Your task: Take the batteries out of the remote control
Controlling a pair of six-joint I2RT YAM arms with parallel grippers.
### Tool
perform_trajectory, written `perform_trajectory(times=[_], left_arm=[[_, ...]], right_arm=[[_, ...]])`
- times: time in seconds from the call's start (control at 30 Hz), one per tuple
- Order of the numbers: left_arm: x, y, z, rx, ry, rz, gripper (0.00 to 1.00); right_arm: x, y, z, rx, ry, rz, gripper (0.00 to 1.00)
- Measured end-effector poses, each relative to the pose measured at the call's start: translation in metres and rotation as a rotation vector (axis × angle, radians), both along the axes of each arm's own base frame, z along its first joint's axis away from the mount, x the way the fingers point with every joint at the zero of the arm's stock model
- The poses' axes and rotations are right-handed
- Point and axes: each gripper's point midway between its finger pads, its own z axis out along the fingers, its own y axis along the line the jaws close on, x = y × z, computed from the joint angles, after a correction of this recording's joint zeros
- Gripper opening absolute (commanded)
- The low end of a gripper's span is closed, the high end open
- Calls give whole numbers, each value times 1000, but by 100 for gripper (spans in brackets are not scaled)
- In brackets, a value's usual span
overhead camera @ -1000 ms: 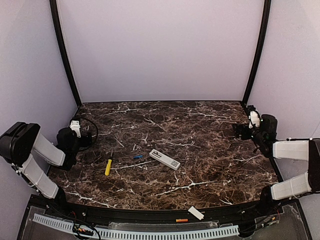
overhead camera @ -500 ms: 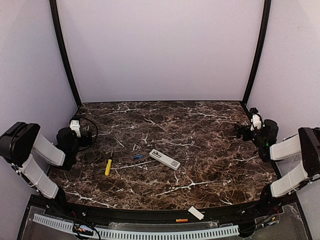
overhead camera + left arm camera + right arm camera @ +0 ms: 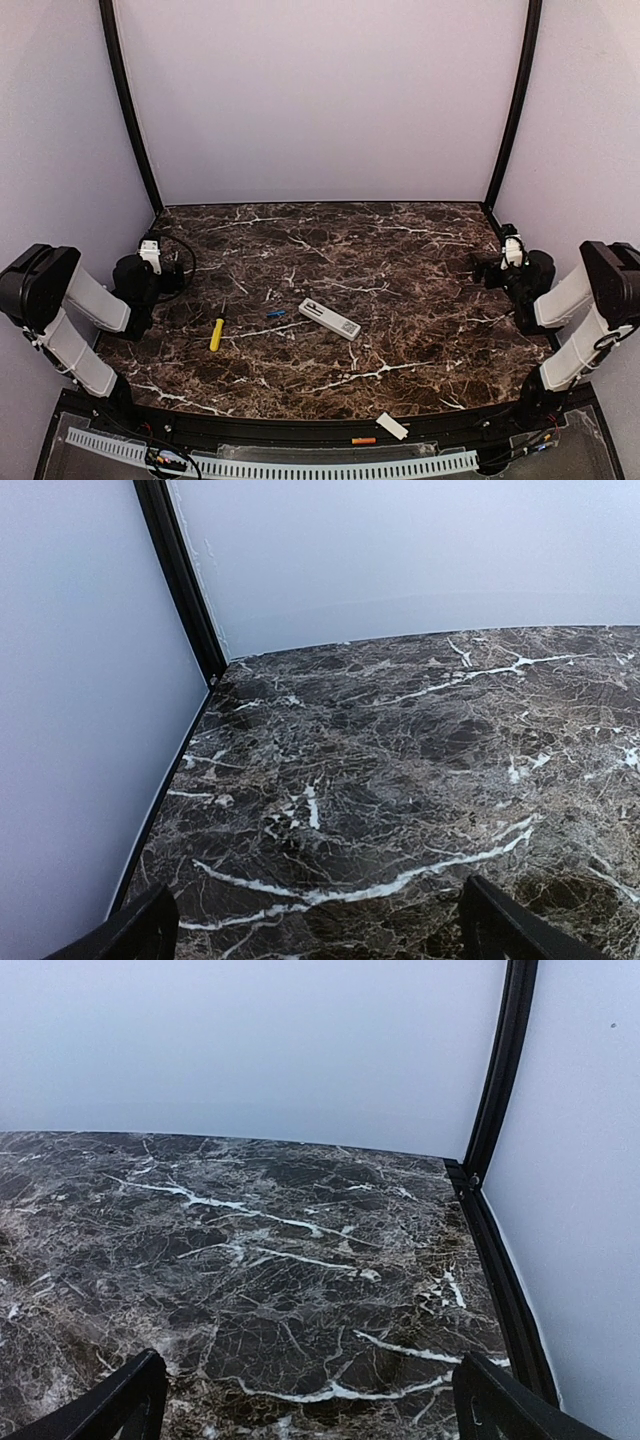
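Observation:
The remote control (image 3: 329,319), a slim white bar with a sticker on its back, lies on the marble table (image 3: 400,250) near the middle. A blue battery (image 3: 275,313) rests just left of it. An orange battery (image 3: 364,440) lies on the black front ledge, off the marble. My left gripper (image 3: 172,274) (image 3: 320,942) sits folded back at the left edge, open and empty. My right gripper (image 3: 488,269) (image 3: 312,1410) is at the right edge, also open with nothing between its fingers. Both wrist views show only bare marble and the walls.
A yellow-handled screwdriver (image 3: 216,334) lies left of the blue battery. A short white cover plate (image 3: 391,427) rests on the front ledge beside the orange battery. Black corner posts (image 3: 128,110) and pale walls close in the table on three sides.
The right arm has folded back and its gripper has stayed near the right wall. The left arm and the things on the table have not moved.

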Motion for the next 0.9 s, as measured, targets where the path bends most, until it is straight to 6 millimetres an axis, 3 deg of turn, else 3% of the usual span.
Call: perform_trajectory(times=[0.9], left_arm=[[0,0,0,0,-2,0,99]], right_arm=[[2,-6,6,-1,-25,-34,99]])
